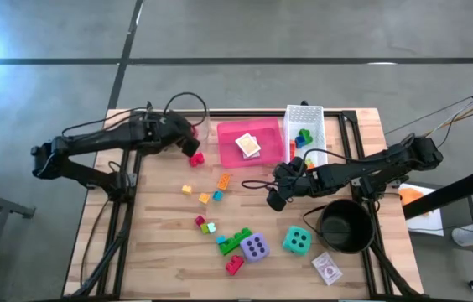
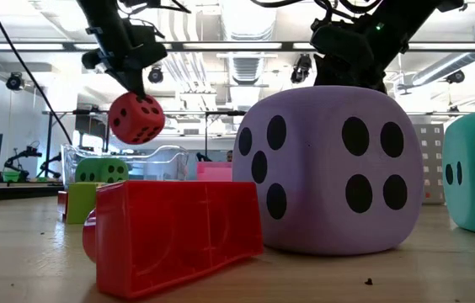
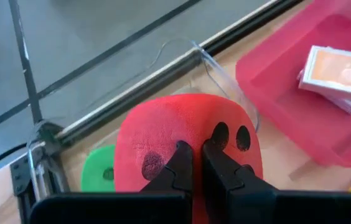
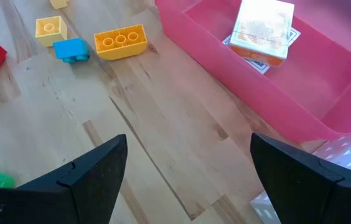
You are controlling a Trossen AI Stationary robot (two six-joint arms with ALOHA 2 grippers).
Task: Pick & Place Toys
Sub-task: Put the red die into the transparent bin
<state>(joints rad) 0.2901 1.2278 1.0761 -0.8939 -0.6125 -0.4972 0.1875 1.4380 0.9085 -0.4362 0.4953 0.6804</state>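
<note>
My left gripper (image 1: 189,143) is shut on a red soft die (image 3: 163,143) with black dots, held in the air at the table's far left (image 2: 136,119). Beyond it a green die (image 3: 96,169) sits in a clear bin (image 3: 224,73). A purple die (image 1: 255,247), a teal die (image 1: 297,241), a card pack (image 1: 327,269) and loose bricks (image 1: 220,183) lie on the table. My right gripper (image 1: 280,191) stands open above bare wood at mid-table, beside the pink tray (image 4: 300,99). My left gripper pinches a bit of the red die's upper face (image 3: 195,134) between its two fingertips (image 3: 180,163), which stand almost together. The fingers come slanting down from above. The die hangs below them, tilted and clear of the table (image 2: 136,119).
The pink tray (image 1: 235,159) holds card packs (image 1: 248,145). A white mesh basket (image 1: 316,113) with bricks stands at the far right, a black round pot (image 1: 345,228) near the right front. A red brick (image 2: 178,236) lies at the near edge.
</note>
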